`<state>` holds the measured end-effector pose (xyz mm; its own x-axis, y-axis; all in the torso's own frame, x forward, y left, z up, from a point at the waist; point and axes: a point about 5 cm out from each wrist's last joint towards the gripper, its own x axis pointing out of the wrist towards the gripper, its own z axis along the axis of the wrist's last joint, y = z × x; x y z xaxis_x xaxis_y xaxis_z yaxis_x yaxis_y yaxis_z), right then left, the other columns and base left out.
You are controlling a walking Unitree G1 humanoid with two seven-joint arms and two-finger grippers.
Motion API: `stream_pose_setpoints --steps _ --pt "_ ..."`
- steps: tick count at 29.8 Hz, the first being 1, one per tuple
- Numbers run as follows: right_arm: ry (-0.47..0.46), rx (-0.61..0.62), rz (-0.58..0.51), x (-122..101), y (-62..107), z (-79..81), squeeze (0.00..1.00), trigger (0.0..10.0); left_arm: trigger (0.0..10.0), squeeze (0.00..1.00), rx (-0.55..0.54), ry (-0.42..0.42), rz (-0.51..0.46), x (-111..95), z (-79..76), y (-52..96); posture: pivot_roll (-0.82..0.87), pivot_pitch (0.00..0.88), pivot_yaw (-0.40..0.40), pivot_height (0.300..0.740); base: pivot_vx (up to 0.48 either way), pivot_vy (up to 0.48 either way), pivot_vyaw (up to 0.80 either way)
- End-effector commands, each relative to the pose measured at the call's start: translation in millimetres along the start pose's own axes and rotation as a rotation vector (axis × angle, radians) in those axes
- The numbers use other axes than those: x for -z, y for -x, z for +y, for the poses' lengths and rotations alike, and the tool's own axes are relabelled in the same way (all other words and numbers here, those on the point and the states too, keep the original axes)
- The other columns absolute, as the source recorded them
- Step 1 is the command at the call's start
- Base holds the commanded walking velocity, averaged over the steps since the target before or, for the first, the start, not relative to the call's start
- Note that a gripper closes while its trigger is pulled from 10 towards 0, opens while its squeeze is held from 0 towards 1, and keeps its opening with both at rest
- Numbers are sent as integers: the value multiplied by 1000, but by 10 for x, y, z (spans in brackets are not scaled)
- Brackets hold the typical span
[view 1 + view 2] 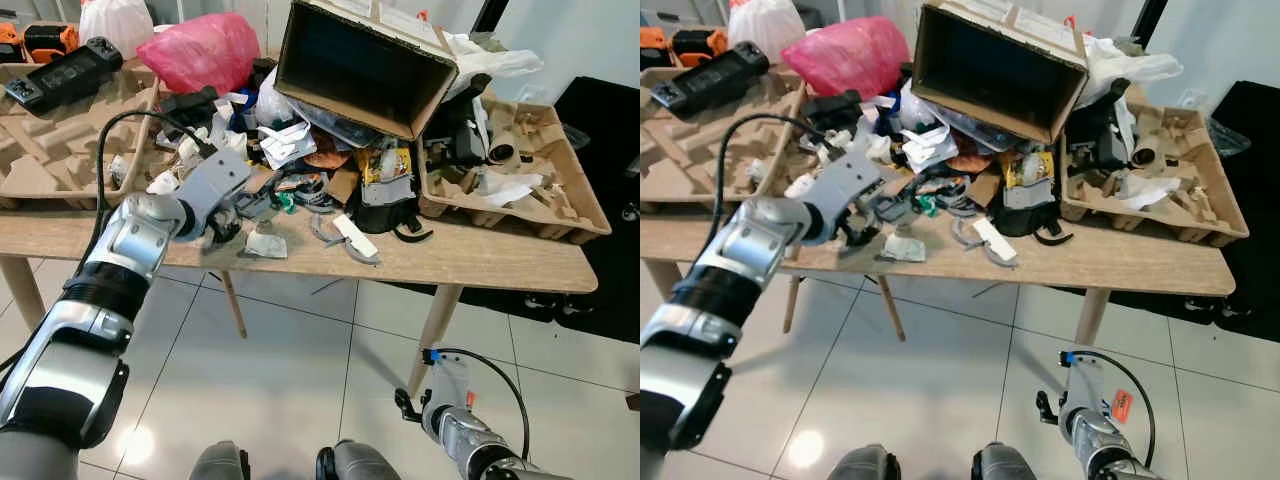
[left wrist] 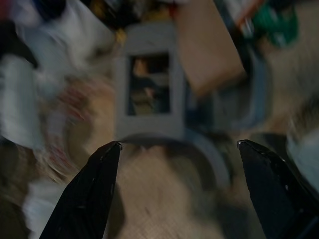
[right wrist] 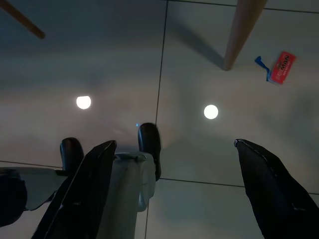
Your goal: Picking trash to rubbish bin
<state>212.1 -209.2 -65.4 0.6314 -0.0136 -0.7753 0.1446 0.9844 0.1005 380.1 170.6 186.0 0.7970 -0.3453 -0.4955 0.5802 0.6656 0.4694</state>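
reaching over the front edge of the wooden surface (image 1: pixel 480 262), the left gripper (image 2: pixel 174 149) hovers with jaws open above a grey frame-shaped scrap (image 2: pixel 148 97) in the trash pile (image 1: pixel 310 170), beside a tipped cardboard box (image 1: pixel 365 65) and a pink bag (image 1: pixel 205 50). the right gripper (image 3: pixel 174 149) hangs idle over the tiled floor (image 3: pixel 199 59), jaws open.

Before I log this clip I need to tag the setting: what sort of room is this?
Probably a workroom or spare room of a home used for unpacking: a wooden table on a tiled floor, piled with an open cardboard box, moulded pulp packing trays and a pink plastic bag.
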Motion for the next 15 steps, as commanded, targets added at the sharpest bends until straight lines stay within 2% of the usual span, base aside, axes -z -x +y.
stream_pose_setpoints --steps 1,4,9,15 --pt "-4 13 23 71 19 -54 0 10000 10000 0 -6 5 -28 -50 -22 -27 163 66 -65 740 0 0 0" --pt "-3 13 25 76 20 -58 0 10000 10000 0 -40 17 -97 -183 -8 -30 162 71 -68 740 0 0 0" --pt "0 12 29 88 22 -58 0 10000 10000 0 -33 28 -218 -441 -47 2 162 71 -68 740 0 0 0" --pt "-5 18 20 55 21 -76 0 10000 10000 0 -32 32 -249 -504 -111 -75 147 84 -59 740 0 0 0"
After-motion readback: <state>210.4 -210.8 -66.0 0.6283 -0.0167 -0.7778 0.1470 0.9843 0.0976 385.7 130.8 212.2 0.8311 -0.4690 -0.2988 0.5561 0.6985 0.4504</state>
